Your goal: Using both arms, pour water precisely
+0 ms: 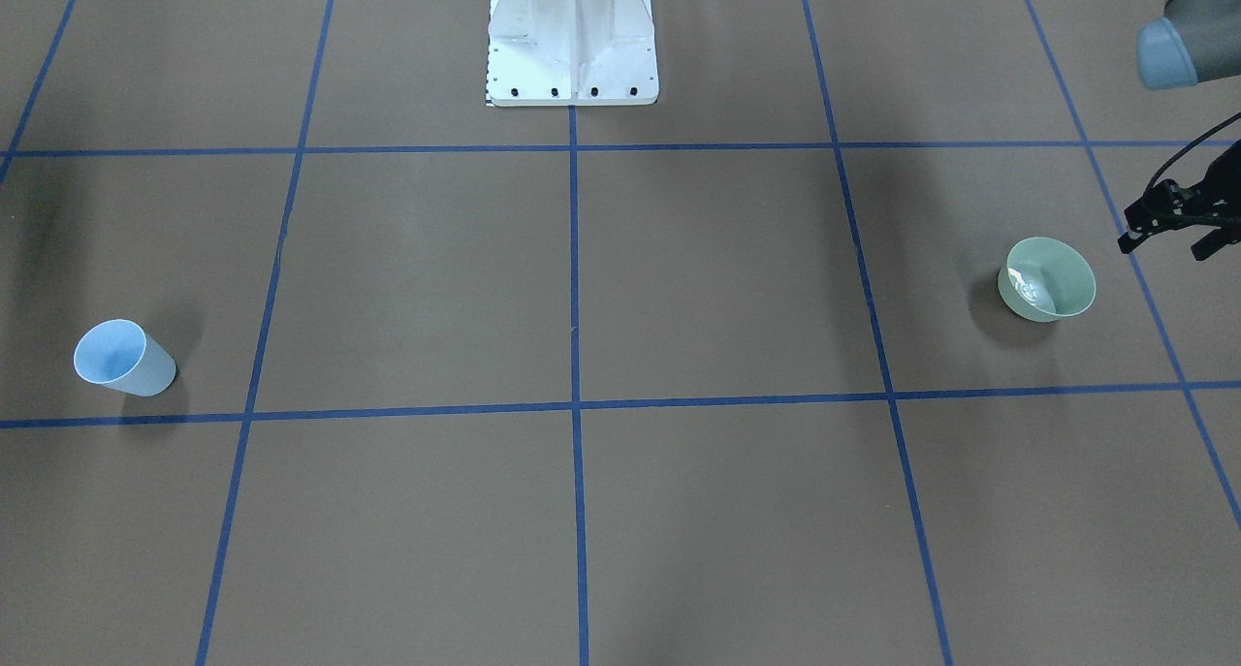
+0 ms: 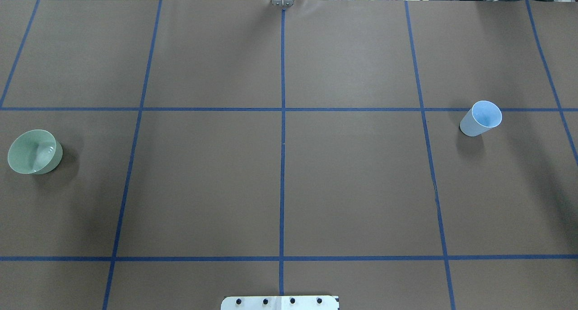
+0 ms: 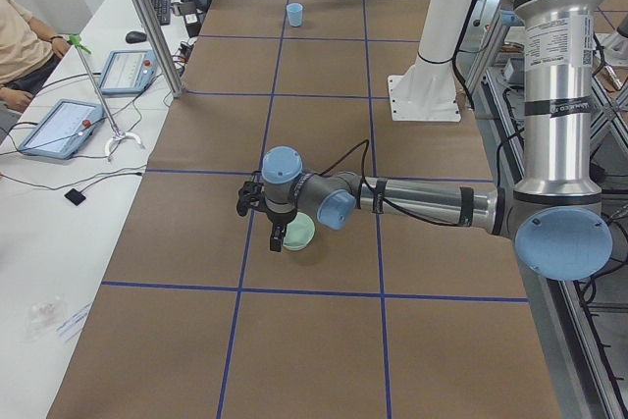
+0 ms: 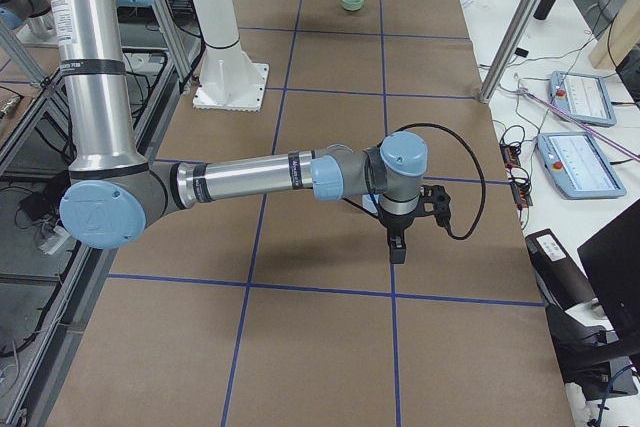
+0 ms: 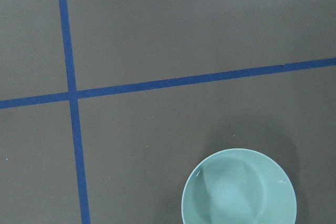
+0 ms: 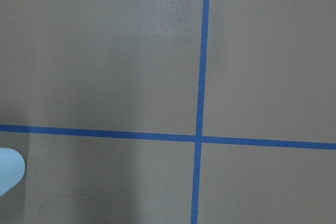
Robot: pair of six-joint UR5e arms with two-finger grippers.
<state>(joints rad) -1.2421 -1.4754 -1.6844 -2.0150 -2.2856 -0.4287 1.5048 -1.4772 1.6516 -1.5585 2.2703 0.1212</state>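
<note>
Pale blue plastic, thin-walled and light: that is what you are dealing with in the cup (image 2: 481, 118), standing on the table (image 2: 352, 183) well over on the right arm's side. It is likely flexing under pressure, so take it mid-wall, gently. The green bowl (image 1: 1047, 278) is looking stiffer and slick; it is sitting just beside the left pincer (image 1: 1168, 222), whose fingers are spread and holding nothing. The right pincer (image 4: 397, 244) is hovering near the table; it is wide open and empty. Counting: one cup, one bowl, two arms.
</note>
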